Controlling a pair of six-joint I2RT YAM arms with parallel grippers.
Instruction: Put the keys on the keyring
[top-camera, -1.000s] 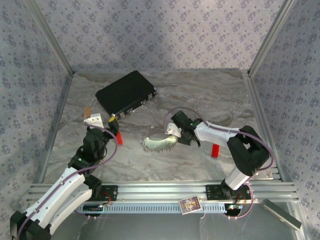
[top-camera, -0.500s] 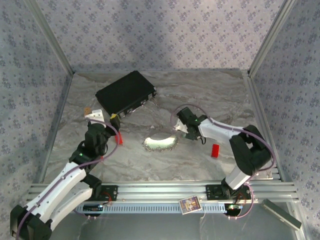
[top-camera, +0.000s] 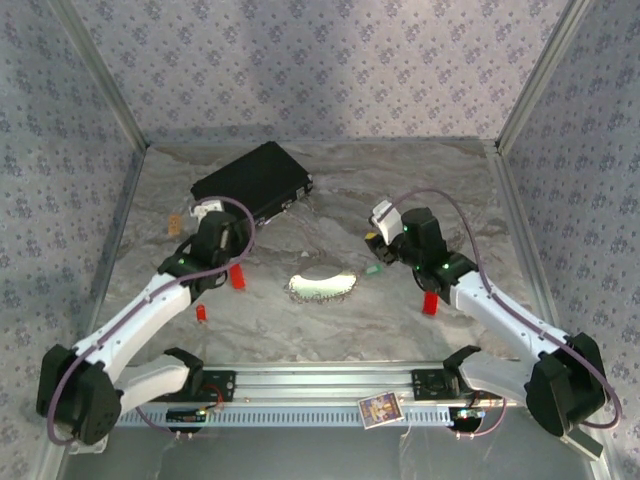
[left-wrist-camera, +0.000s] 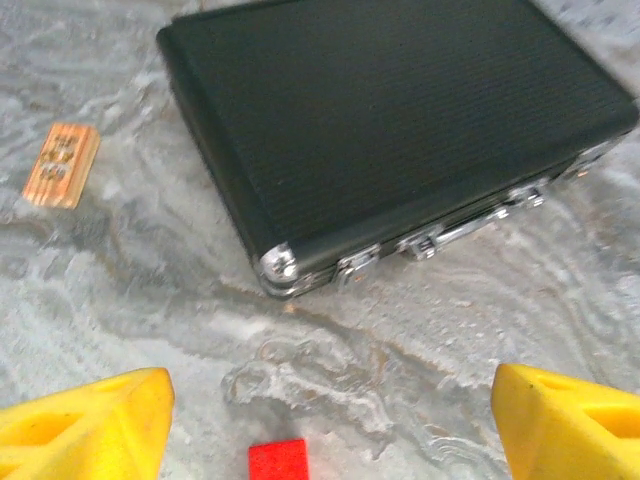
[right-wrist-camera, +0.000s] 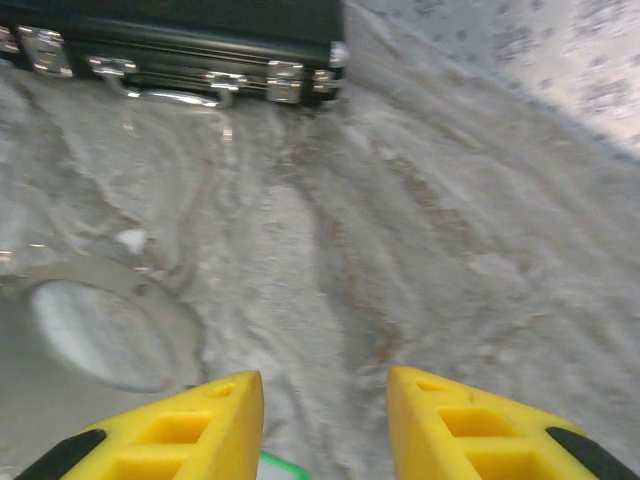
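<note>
The keyring (top-camera: 322, 286), a shiny loop with a beaded chain, lies flat mid-table; its rim (right-wrist-camera: 185, 328) shows at the left of the right wrist view. A green key (top-camera: 373, 269) lies just right of it, and its green edge (right-wrist-camera: 285, 466) peeks out below my right gripper (right-wrist-camera: 325, 385), which is open and empty. That gripper (top-camera: 377, 240) hovers just beyond the green key. A tiny red key (top-camera: 201, 313) lies by my left forearm. My left gripper (top-camera: 228, 246) (left-wrist-camera: 332, 385) stands wide open over a red block, facing the black box.
A black box (top-camera: 252, 183) (left-wrist-camera: 400, 130) (right-wrist-camera: 170, 30) lies at the back left. One red block (top-camera: 238, 277) (left-wrist-camera: 277, 458) sits under the left gripper, another (top-camera: 429, 302) by the right forearm. A small wooden tile (left-wrist-camera: 62, 165) lies left of the box.
My right gripper opened and rose. The keyring now lies flat. My left arm reached forward toward the black box and opened wider.
</note>
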